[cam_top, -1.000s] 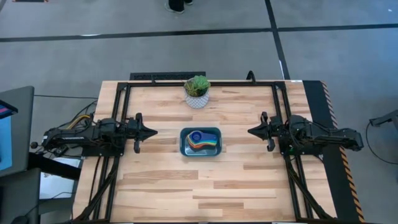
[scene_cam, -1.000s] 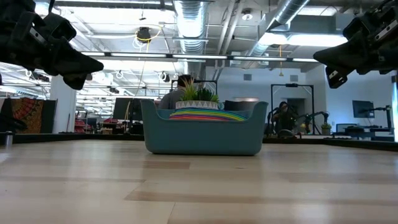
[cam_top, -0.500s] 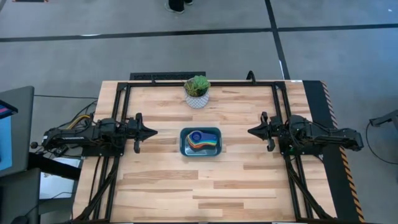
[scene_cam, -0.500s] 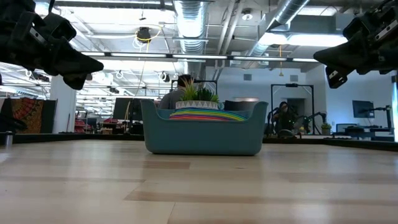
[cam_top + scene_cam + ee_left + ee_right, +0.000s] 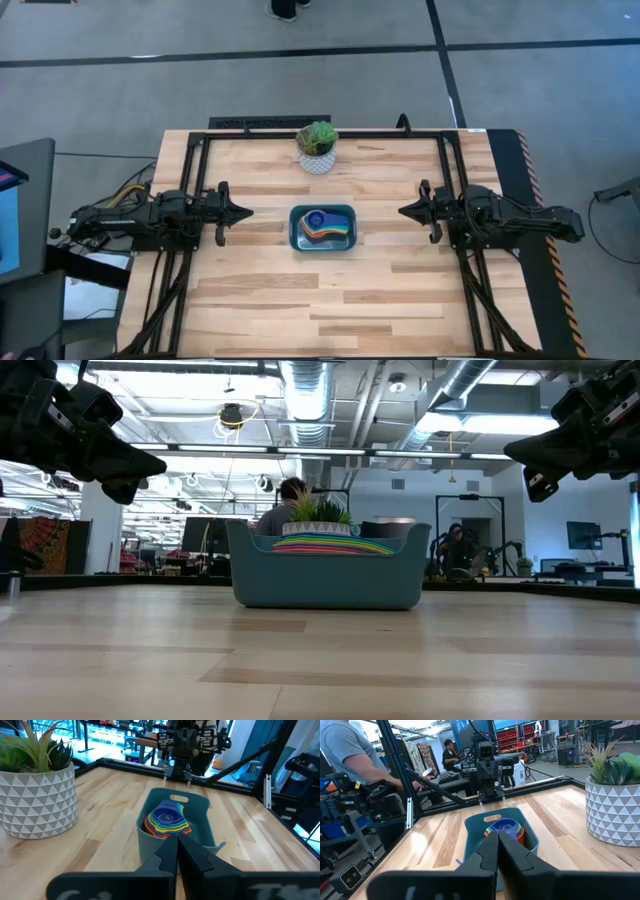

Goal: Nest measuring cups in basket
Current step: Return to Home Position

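Cups (image 5: pixel 325 230) sit nested in the basket (image 5: pixel 292 228), at table centre. They are judged light, rigid, slick plastic; grip by the flat handles. Left gripper (image 5: pixel 244 211) and right gripper (image 5: pixel 404 211) are closed and empty, flanking the basket.

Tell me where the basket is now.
In the high view, the basket sits at the centre of the table, midway between the left claw and the right claw, with the white plant pot beyond it.

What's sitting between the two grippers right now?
In the high view, the basket, holding the nested measuring cups, sits between the left gripper and the right gripper, with only bare table on either side.
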You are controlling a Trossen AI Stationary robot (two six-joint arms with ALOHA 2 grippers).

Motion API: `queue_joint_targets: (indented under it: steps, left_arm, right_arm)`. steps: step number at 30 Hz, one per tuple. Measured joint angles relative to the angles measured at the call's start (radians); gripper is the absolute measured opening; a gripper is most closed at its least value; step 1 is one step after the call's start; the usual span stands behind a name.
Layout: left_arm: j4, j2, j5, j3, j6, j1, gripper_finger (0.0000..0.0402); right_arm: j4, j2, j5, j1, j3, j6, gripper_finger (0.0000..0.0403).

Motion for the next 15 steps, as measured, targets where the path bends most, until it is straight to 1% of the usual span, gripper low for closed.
queue_joint_targets:
  steps: [7,15]
  left_arm:
    - [0.000,-0.001,0.000,0.000,0.000,0.000,0.0000]
    - [0.000,-0.001,0.000,0.000,0.000,0.000,0.0000]
  right_arm:
    - [0.000,0.000,0.000,0.000,0.000,0.000,0.0037]
    - [0.000,0.000,0.000,0.000,0.000,0.000,0.0038]
